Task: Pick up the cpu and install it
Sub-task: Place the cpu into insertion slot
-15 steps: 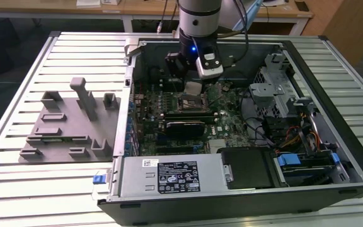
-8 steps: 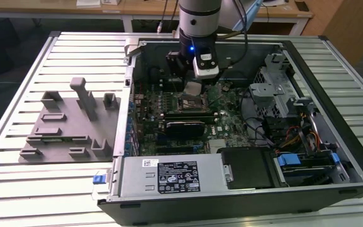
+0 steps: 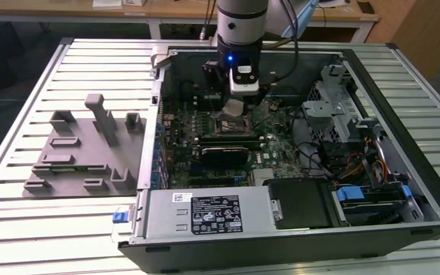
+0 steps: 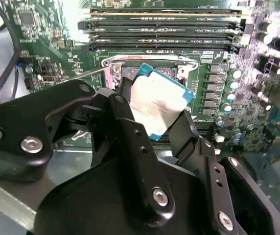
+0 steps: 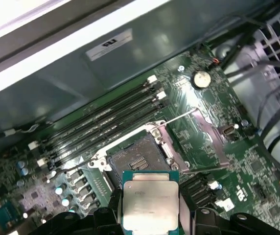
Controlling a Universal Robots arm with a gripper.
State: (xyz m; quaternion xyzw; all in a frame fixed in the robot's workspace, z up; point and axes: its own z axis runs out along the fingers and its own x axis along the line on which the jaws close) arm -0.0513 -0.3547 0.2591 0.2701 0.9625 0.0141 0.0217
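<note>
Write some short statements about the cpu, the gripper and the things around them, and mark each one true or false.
1. The black gripper holds the small flat silvery-grey square cpu between its fingers. True.
2. The cpu sits in the dark square socket on the green motherboard. False: the socket is empty and the cpu is held apart from it.
3. The large grey plastic fixture lies inside the open black computer case. False: it lies on the slatted metal table, outside the case, on the exterior view's left.
4. The gripper hangs over the motherboard inside the case. True.
</note>
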